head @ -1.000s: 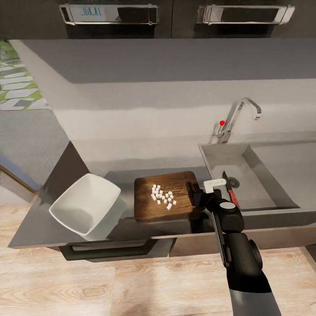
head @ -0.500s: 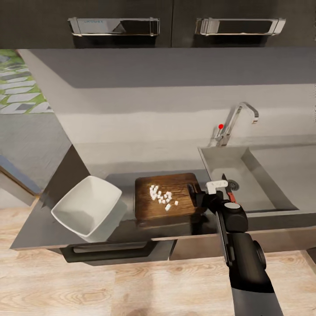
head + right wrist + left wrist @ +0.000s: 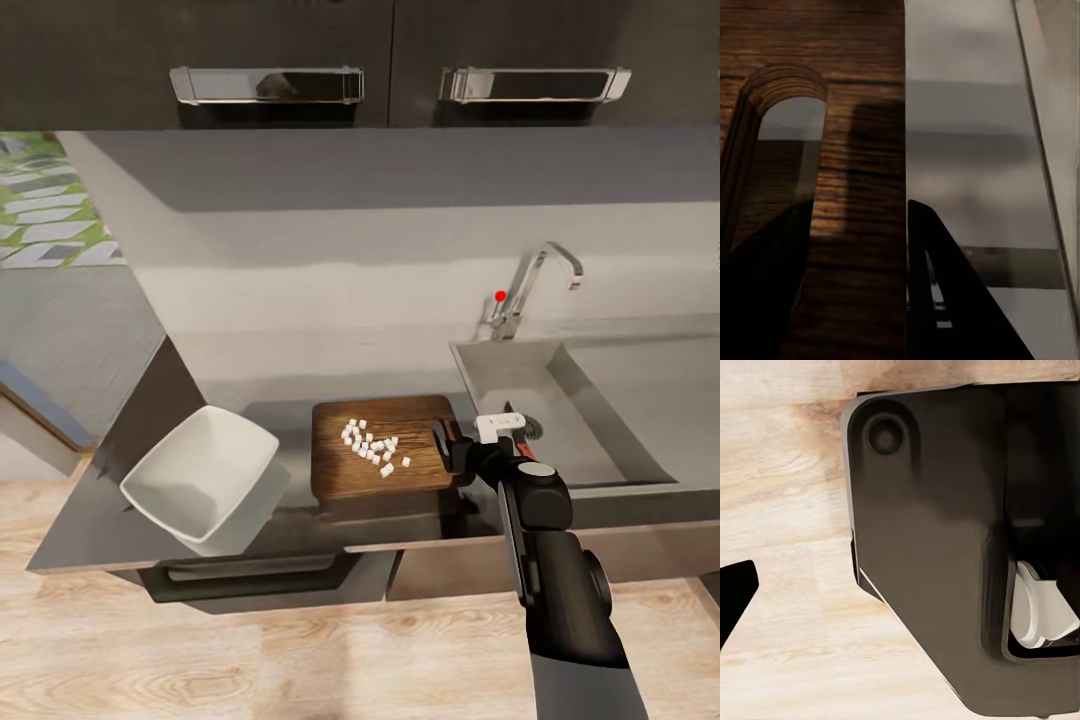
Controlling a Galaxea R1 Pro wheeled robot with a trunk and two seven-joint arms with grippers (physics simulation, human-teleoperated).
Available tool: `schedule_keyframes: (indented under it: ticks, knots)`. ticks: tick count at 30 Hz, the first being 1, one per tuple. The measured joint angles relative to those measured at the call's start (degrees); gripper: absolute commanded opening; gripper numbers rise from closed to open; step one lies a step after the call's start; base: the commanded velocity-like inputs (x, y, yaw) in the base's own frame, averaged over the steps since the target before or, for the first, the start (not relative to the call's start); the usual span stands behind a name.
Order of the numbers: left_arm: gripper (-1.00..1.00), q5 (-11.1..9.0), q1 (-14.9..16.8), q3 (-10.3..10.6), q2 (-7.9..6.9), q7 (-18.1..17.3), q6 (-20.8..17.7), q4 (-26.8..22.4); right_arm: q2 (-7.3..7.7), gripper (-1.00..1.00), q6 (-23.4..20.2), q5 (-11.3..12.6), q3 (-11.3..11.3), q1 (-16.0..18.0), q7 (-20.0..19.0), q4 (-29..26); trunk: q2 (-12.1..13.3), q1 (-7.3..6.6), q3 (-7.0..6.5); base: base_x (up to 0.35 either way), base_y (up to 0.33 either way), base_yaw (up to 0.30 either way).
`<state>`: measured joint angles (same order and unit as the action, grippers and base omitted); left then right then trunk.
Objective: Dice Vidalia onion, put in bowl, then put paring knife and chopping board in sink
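The dark-brown chopping board (image 3: 345, 470) is held just above the grey countertop (image 3: 300, 350), with white diced onion (image 3: 372, 448) scattered on its middle. My right gripper (image 3: 452, 452) is at the board's right end. In the right wrist view its dark fingers (image 3: 945, 300) straddle the wooden strip (image 3: 862, 187) beside the handle slot, shut on it. A white squarish bowl (image 3: 200, 478) rests tilted at the counter's left end. The paring knife (image 3: 510, 412) lies in the sink (image 3: 600, 400) just behind my right wrist, its dark blade showing. One left fingertip (image 3: 735, 592) hangs over the floor.
The chrome tap (image 3: 530, 285) with a red knob stands behind the sink. Dark wall cabinets with steel handles (image 3: 265, 85) hang above. Wooden floor lies in front of the counter. My own dark base (image 3: 930, 547) is below the left gripper.
The whole picture has shifted, so the camera moved. My right gripper stays at the board's handle end, and the onion pieces keep their place on the board.
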<state>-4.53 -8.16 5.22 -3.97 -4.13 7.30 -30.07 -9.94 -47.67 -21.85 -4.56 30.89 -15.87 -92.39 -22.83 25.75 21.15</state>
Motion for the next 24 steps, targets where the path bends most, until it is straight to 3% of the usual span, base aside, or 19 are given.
schedule_keyframes:
  ticks: [13,24]
  knots:
    - [1.00,0.00,-0.02,-0.03,0.01,0.00,-0.02,-0.03,0.02,-1.00,0.03,-0.34,-0.01,0.00,0.00,0.00,0.00,0.00,-1.20,0.000,0.243,0.000]
    - [1.00,0.00,0.00,0.00,0.00,0.00,0.00,0.00,0.00,-1.00,-0.04,0.01,0.00,0.00,0.00,0.00,0.00,0.00,-2.22,0.000,0.030,0.000]
